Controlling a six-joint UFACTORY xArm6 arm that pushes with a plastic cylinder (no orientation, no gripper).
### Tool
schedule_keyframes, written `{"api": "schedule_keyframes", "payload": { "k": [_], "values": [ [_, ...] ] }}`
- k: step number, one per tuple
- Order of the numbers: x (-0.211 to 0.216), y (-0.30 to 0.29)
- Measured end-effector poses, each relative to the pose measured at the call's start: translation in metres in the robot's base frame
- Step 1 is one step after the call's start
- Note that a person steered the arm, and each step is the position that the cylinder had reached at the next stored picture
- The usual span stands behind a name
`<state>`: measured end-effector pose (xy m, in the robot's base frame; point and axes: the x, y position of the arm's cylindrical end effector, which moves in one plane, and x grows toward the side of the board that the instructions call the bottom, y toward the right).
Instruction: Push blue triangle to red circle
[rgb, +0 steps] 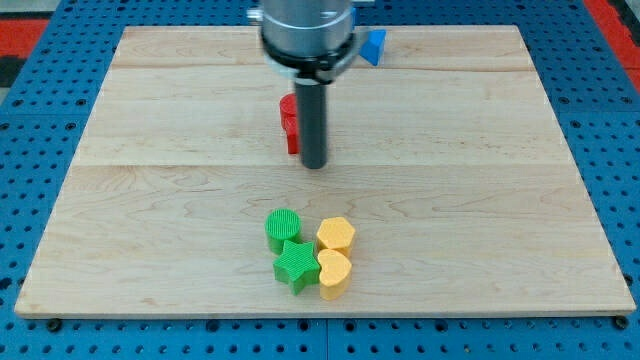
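Note:
The blue triangle (374, 46) lies near the board's top edge, right of centre, partly hidden by the arm's body. The red circle (288, 107) sits below and to the left of it, with another red block (292, 134) right under it; both are partly hidden behind the rod. My tip (314, 164) rests on the board just below and right of the red blocks, well below and left of the blue triangle.
A cluster sits near the view's bottom centre: a green circle (283, 227), a green star (296, 265), a yellow hexagon (336, 235) and a yellow heart (334, 272). The wooden board (150, 200) lies on a blue pegboard.

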<state>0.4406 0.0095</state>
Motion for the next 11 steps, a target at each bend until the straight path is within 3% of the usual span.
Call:
{"api": "schedule_keyframes", "payload": {
  "k": [2, 4, 6, 7, 9, 11],
  "values": [
    [-0.050, 0.127],
    [-0.144, 0.210],
    [-0.228, 0.203],
    [-0.249, 0.182],
    [-0.249, 0.119],
    [-0.211, 0.083]
  ]
}}
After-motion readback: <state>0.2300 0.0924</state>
